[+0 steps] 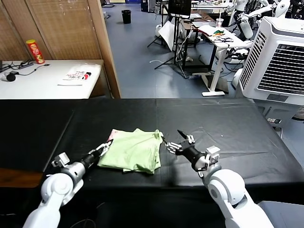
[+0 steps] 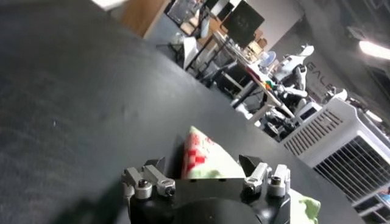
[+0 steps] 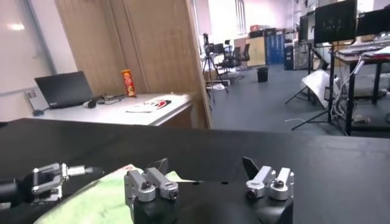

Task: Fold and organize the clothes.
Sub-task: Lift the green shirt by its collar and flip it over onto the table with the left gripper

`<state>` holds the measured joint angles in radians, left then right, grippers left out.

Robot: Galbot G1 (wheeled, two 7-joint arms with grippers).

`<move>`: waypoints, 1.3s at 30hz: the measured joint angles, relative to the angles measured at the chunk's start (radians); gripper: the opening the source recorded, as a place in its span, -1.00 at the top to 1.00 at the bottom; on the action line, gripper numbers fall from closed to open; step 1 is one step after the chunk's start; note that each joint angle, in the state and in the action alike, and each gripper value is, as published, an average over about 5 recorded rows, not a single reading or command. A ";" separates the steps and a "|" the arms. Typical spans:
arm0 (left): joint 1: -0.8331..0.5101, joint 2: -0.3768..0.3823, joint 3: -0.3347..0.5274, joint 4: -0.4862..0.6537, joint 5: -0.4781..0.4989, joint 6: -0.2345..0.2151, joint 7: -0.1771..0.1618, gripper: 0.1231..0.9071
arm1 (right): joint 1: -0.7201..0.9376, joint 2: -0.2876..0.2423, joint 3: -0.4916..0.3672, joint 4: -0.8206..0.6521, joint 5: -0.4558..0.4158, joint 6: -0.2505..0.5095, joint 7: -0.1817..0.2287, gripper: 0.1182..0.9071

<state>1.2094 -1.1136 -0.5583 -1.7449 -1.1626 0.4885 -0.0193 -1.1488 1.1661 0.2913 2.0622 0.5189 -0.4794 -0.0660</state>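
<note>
One shirt point(image 1: 132, 150), pale green and folded into a rough rectangle, lies on the black bench point(image 1: 228, 118), nearer its front edge than its back edge and about midway between its left and right ends. A red-and-white printed patch point(image 2: 198, 157) shows on the fold that faces my left wrist camera.

My left gripper point(image 1: 105, 147) sits low at the shirt's left edge. Its fingers stand spread, one either side of the cloth's edge in the left wrist view, with the cloth between them; I cannot tell whether either tip touches it.

My right gripper point(image 1: 178, 141) sits just beside the shirt's right edge, near the upper right corner of the fold. Its fingers are spread wide and hold nothing; whether a tip grazes the hem I cannot tell.

Beyond the bench's back left corner stands a white side table point(image 1: 42, 80). On it: a white packet point(image 1: 78, 74) with red and black print, a red can point(image 1: 35, 51) with a yellow lid, and a dark cable. A white slatted unit point(image 1: 280, 61) stands past the bench's right end
</note>
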 joint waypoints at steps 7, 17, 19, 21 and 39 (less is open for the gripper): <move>-0.005 -0.004 0.001 0.015 -0.019 0.016 -0.004 0.61 | -0.005 0.002 0.006 0.003 -0.002 0.001 0.000 -0.72; 0.013 -0.019 -0.017 -0.039 0.071 0.029 -0.093 0.96 | -0.025 0.018 0.028 -0.002 -0.019 -0.005 0.042 -0.72; 0.022 -0.018 -0.028 -0.058 0.131 0.034 -0.112 0.96 | -0.031 0.019 0.034 -0.003 -0.034 -0.008 0.045 -0.72; 0.034 -0.013 -0.040 -0.079 0.195 0.034 -0.124 0.96 | -0.037 0.019 0.038 -0.004 -0.048 -0.012 0.045 -0.72; 0.187 0.206 -0.242 -0.248 0.498 0.017 -0.120 0.96 | -0.055 0.033 0.044 -0.023 -0.098 -0.031 0.065 -0.72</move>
<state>1.3966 -0.9075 -0.8001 -1.9928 -0.6643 0.5056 -0.1394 -1.2039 1.1991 0.3351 2.0392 0.4210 -0.5103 -0.0008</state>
